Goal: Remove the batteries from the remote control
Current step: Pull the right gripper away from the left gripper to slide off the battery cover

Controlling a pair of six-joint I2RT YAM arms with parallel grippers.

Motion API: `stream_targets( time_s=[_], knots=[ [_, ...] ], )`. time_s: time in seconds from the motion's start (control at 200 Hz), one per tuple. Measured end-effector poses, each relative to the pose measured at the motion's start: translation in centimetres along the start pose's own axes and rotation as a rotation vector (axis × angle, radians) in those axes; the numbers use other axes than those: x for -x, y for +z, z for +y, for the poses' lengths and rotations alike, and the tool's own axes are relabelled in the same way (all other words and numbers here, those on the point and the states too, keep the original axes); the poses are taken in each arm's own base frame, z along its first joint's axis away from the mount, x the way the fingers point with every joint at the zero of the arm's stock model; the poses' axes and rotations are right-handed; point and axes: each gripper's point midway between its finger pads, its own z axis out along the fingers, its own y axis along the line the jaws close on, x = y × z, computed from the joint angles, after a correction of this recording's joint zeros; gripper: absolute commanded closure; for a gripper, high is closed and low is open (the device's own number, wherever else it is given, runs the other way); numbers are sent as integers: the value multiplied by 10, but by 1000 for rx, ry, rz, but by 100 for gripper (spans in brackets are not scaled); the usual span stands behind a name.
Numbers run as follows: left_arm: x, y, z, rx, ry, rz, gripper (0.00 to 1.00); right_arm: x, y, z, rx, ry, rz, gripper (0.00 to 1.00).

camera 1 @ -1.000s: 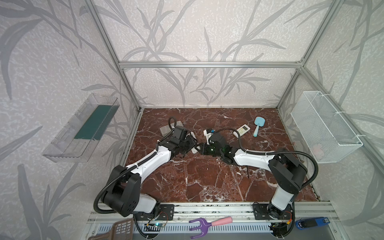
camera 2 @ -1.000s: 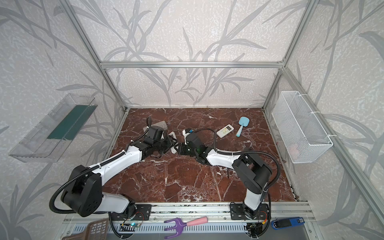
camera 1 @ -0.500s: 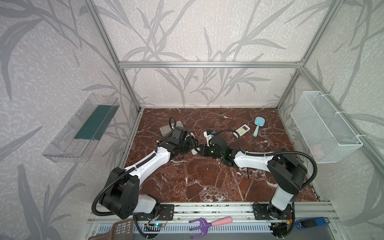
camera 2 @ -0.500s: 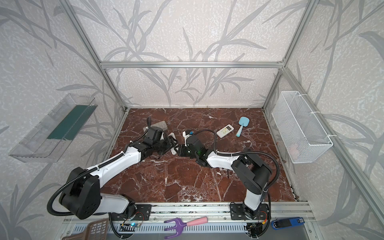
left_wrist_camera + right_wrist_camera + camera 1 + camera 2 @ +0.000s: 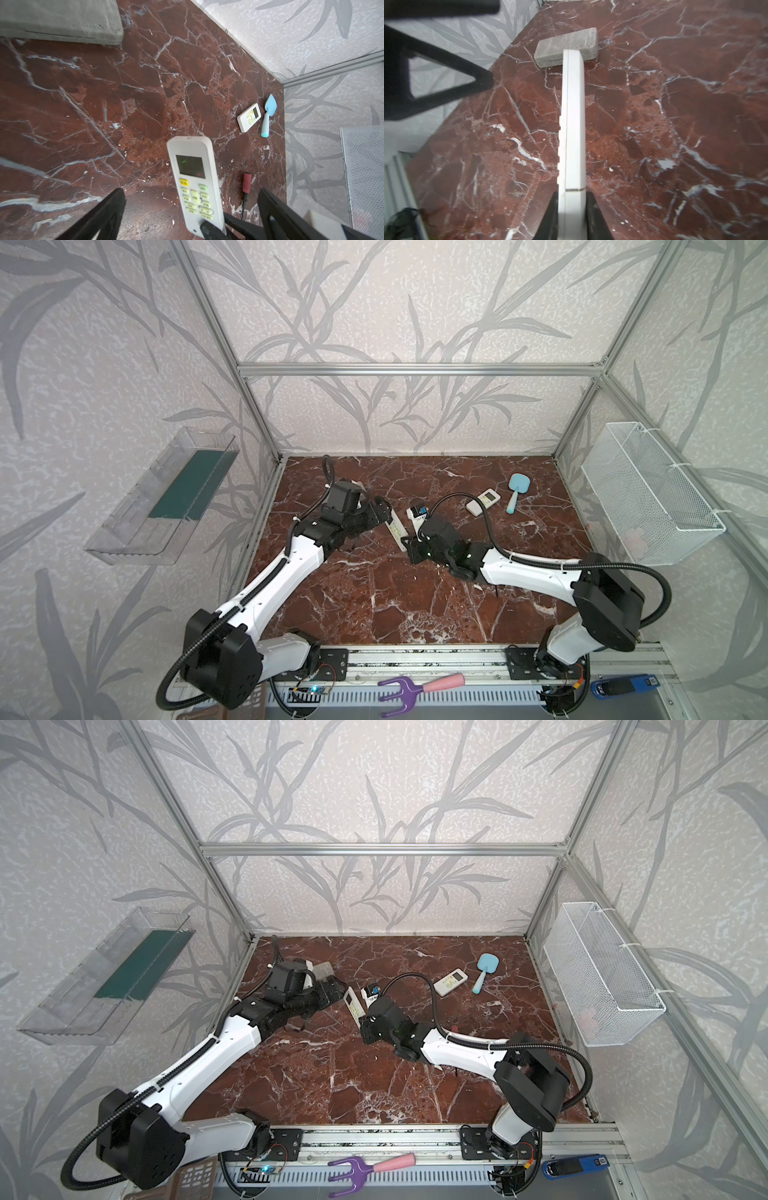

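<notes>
A white remote control (image 5: 193, 166) hangs above the marble floor, with my right gripper (image 5: 572, 195) shut on its lower end. The right wrist view shows it edge-on (image 5: 573, 124); the left wrist view shows its screen and yellow-green buttons. In both top views the remote (image 5: 397, 531) (image 5: 353, 1004) sits between the two arms. My left gripper (image 5: 191, 193) stands wide open, a finger (image 5: 116, 199) on each side of the remote, touching nothing. The batteries are hidden.
A second white remote (image 5: 482, 502) and a blue scoop (image 5: 515, 487) lie at the back right. A grey block (image 5: 566, 49) lies behind the left arm. A red-handled screwdriver (image 5: 247, 182) and a small white box (image 5: 417, 512) are near the right arm. A wire basket (image 5: 648, 497) hangs on the right wall.
My left gripper's jaws have spread wide apart around the remote. The right gripper keeps its hold on the remote's end and has turned and shifted a little.
</notes>
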Motion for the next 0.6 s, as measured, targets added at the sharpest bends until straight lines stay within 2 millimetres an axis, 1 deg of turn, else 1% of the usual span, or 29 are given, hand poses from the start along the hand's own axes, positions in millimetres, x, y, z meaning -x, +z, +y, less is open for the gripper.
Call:
stream_targets(
  time_s=[0.095, 0.185, 0.265, 0.385, 0.515, 0.6],
  knots=[
    [10, -7, 7, -29, -53, 7, 1, -1, -6, -1, -69, -147, -12, 98],
    [15, -6, 13, -67, -121, 24, 12, -1, -10, 3, -126, -301, -28, 98],
    [7, -3, 15, -88, -172, 58, 19, 0, -14, 8, -167, -427, -45, 98],
    [-5, 0, 18, -108, -244, 90, 24, 3, -14, 16, -232, -593, -81, 98],
    [-13, 3, 20, -121, -333, 115, 32, 1, -7, 24, -296, -756, -101, 98],
    [-19, 4, 23, -115, -388, 130, 39, -3, 0, 31, -322, -847, -108, 98]
  ],
)
